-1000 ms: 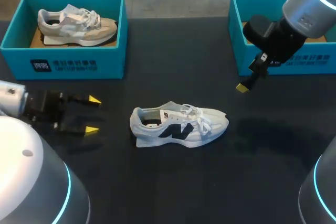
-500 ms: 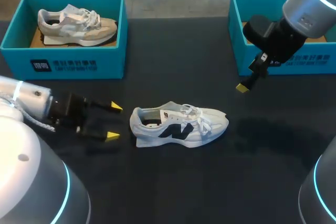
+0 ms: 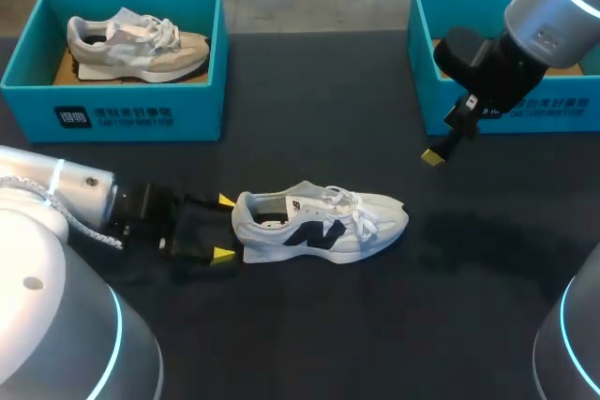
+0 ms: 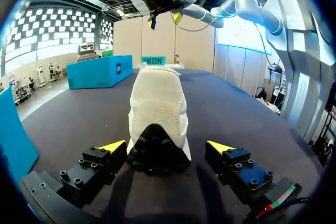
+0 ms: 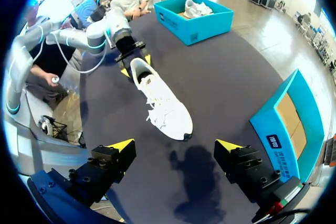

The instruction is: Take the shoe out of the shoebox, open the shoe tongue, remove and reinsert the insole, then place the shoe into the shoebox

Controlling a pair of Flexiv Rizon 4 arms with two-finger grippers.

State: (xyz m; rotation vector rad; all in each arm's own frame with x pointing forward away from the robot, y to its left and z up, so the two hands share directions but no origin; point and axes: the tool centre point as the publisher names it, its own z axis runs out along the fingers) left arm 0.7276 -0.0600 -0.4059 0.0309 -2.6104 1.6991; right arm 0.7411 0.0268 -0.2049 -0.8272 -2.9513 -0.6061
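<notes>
A white shoe (image 3: 319,223) with a dark side logo lies on its sole in the middle of the black table, toe to the right. My left gripper (image 3: 225,228) is open at the shoe's heel, one yellow tip on each side of it. In the left wrist view the shoe's heel (image 4: 157,129) sits between the fingers of the left gripper (image 4: 165,146), which do not touch it. My right gripper (image 3: 432,156) hangs open above the table in front of the right teal shoebox (image 3: 511,108). From the right wrist view the shoe (image 5: 160,99) lies well ahead of the right gripper (image 5: 175,144).
A second teal shoebox (image 3: 117,110) at the back left holds a beige shoe (image 3: 136,44). In the right wrist view this box (image 5: 197,20) stands beyond the white shoe, and the right shoebox (image 5: 291,124) is beside the gripper.
My left arm has moved right across the table until its open fingers straddle the shoe's heel. The right arm and the shoe have not moved.
</notes>
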